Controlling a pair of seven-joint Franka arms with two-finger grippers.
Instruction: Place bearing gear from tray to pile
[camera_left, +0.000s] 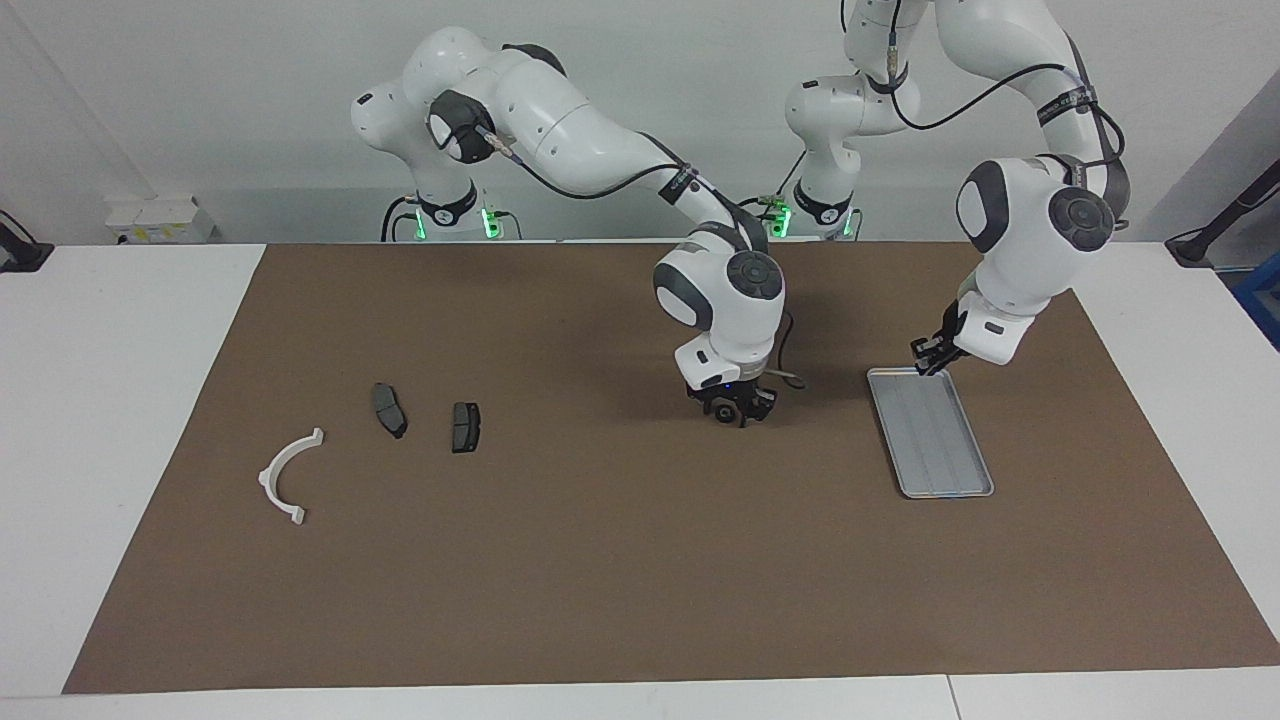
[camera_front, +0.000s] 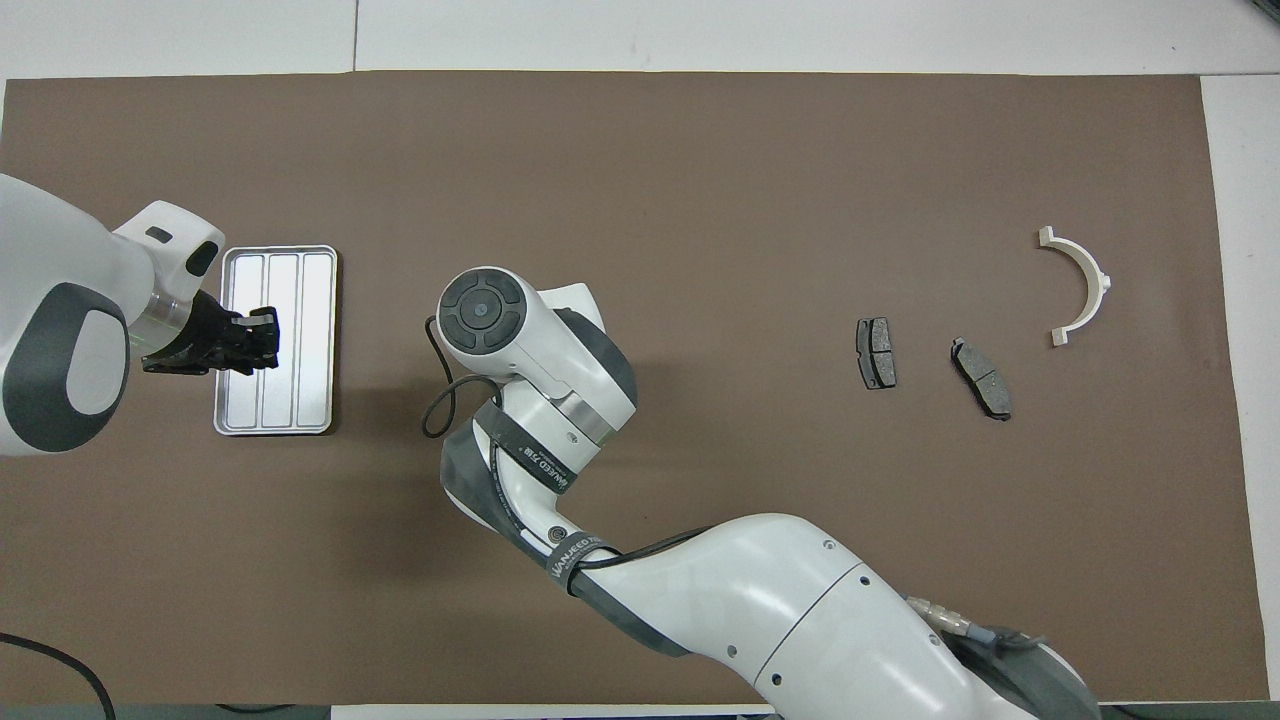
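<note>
The bearing gear (camera_left: 722, 411) is a small dark round part. My right gripper (camera_left: 735, 412) is closing on it, low over the middle of the brown mat. In the overhead view that gripper and the gear are hidden under the right wrist. The silver ribbed tray (camera_left: 935, 445) lies toward the left arm's end and holds nothing; it also shows in the overhead view (camera_front: 300, 290). My left gripper (camera_left: 928, 358) hangs over the tray's middle. The pile lies toward the right arm's end: a white half-ring bracket (camera_left: 285, 475) and two dark pads (camera_left: 389, 409) (camera_left: 465, 426).
The brown mat (camera_left: 600, 560) covers most of the white table. In the overhead view the bracket (camera_front: 1085, 285) and the pads (camera_front: 876, 353) (camera_front: 982, 377) lie apart from each other. A loose black cable (camera_front: 432, 400) loops off the right wrist.
</note>
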